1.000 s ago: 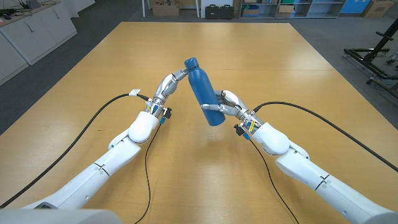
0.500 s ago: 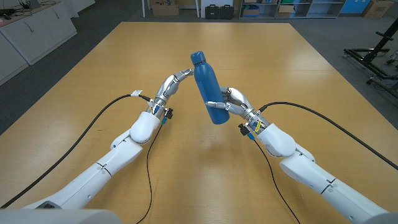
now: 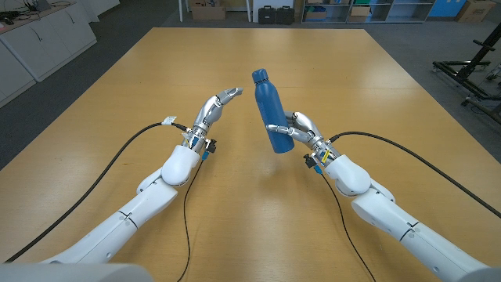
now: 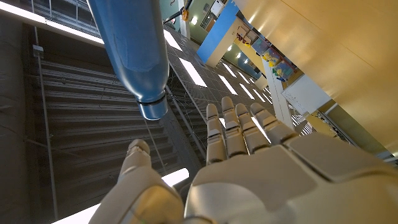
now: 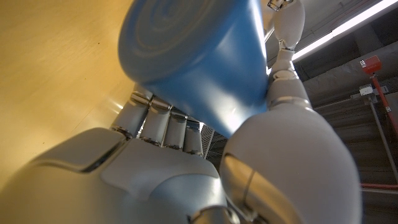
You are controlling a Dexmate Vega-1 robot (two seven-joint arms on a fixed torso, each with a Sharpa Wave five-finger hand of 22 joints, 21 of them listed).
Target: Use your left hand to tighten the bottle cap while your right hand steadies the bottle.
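The right robot hand (image 3: 301, 129) grasps the blue bottle (image 3: 271, 110) low on its body, holding it tilted above the desk (image 3: 376, 86). The left robot hand (image 3: 217, 106) is released, fingers apart, near the cap (image 3: 259, 76) without touching. No label is readable.

wooden table (image 3: 117, 94), black cables (image 3: 117, 153) trailing

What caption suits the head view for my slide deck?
Right hand holds a tilted blue bottle above the table; open left hand nearby.

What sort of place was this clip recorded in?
Probably a lab or workshop: a large wooden table on grey floor, white cabinets to one side, and shelving with boxes and black cases along the far wall.
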